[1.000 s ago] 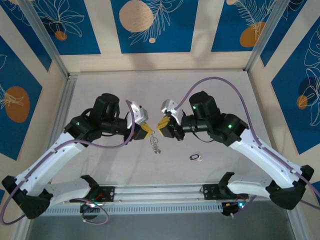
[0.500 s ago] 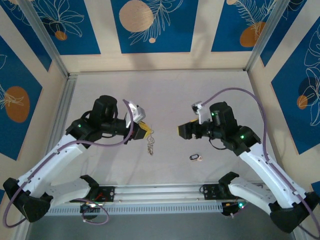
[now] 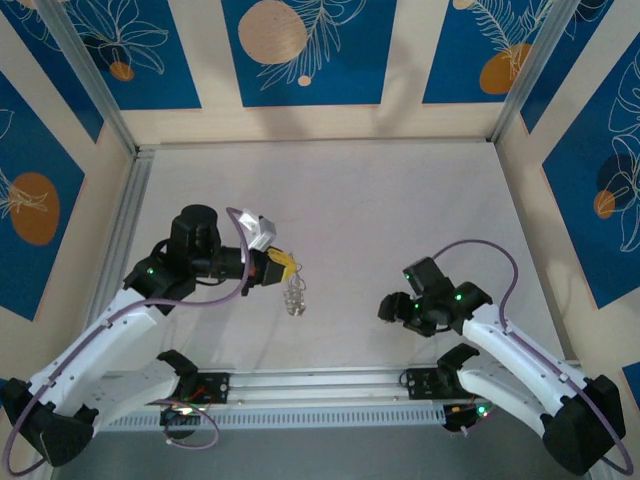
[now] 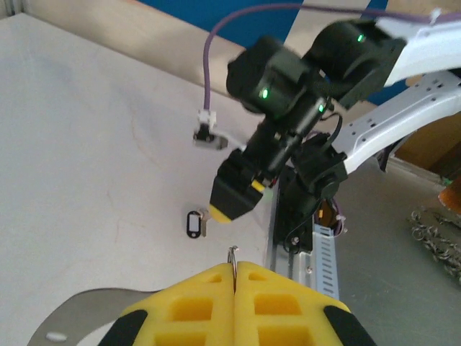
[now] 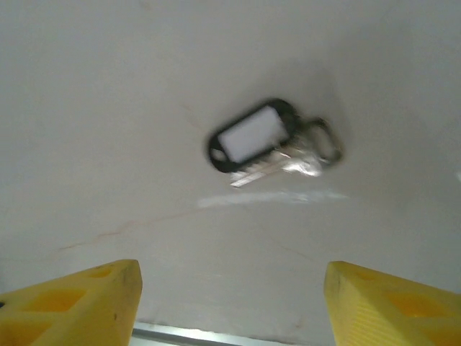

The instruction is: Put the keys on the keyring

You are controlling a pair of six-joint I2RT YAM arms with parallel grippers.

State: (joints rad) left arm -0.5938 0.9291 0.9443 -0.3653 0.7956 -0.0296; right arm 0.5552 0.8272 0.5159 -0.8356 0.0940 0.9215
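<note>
The left fingers [image 4: 235, 277] are clenched on the keyring [image 3: 293, 296]. A thin wire of the ring is pinched between their yellow pads, and the rest hangs from them with its silvery pieces bunched together. The right fingers [image 3: 391, 306] are released, spread wide apart over the keys [image 5: 270, 140] without touching them. The keys lie flat on the table [image 3: 400, 190], well apart from the keyring: a black oval tag with a white insert, and a small silvery key attached. The insert is too blurred to read.

The left arm [image 3: 100, 338] and right arm [image 3: 520, 350] are showing white covers, black joints, green status lights [image 3: 151, 271] and purple cables [image 3: 478, 243]. Yellow pads [image 4: 274, 288] are lining the left end effector [image 4: 235, 268] and right end effector [image 5: 232, 288].
</note>
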